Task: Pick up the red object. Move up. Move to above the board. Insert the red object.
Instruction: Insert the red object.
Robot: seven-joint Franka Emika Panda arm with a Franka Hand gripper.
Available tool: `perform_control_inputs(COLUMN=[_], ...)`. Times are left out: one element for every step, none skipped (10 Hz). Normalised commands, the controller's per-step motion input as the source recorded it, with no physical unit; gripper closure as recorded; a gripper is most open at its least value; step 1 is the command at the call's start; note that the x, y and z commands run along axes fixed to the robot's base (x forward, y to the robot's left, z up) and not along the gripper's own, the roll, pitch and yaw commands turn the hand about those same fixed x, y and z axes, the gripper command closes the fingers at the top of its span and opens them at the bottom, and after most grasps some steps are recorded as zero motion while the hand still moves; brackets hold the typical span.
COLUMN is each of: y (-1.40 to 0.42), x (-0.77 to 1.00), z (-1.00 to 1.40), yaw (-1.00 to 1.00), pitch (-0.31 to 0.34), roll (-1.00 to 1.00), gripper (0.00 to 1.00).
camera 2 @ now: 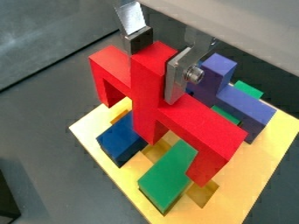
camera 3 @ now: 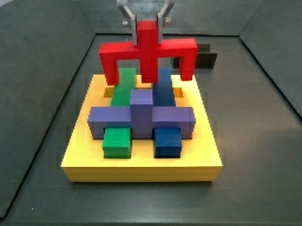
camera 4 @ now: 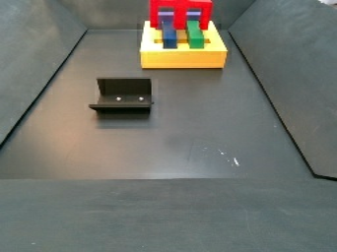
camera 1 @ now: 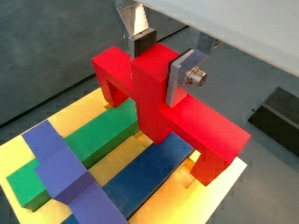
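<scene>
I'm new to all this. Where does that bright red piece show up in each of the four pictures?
Wrist view: the red piece fills the middle, its stem in the pincer.
Wrist view: red piece in the middle, over the yellow board.
Side view: red piece upper middle, legs down over the board's far end.
Side view: red piece at the top edge; pincer out of frame.
Shared landmark: the yellow board.

One red object (camera 3: 147,51), one board (camera 3: 143,162), one purple piece (camera 3: 143,120), one fixture (camera 4: 122,96).
</scene>
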Motion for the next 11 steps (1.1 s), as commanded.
perform_control_inputs(y=[0.06, 0.05, 0.01, 0.0, 0.0, 0.0, -0.12, -0.08, -0.08, -0.03, 0.0], x=[0.0, -0.02, -0.06, -0.15, -0.16, -0.13, 0.02, 0.17, 0.19, 0.15, 0.0], z=[-0.09, -0.11, -0.05, -0.05, -0.05, -0.11, 0.0, 0.18, 0.21, 0.1, -0.01], yaw=[0.0, 0.0, 0.0, 0.0, 0.0, 0.0, 0.0, -0.04, -0.03, -0.04, -0.02], pitch=[0.0, -0.001, 0.0, -0.02, -0.026, -0.029, 0.0, 0.103, 0.114, 0.093, 0.0], roll=[0.0, 0.0, -0.01, -0.02, 0.0, 0.0, 0.0, 0.0, -0.01, 0.0, 0.0], gripper=[1.0, 1.0, 1.0, 1.0, 1.0, 1.0, 1.0, 1.0, 1.0, 1.0, 1.0])
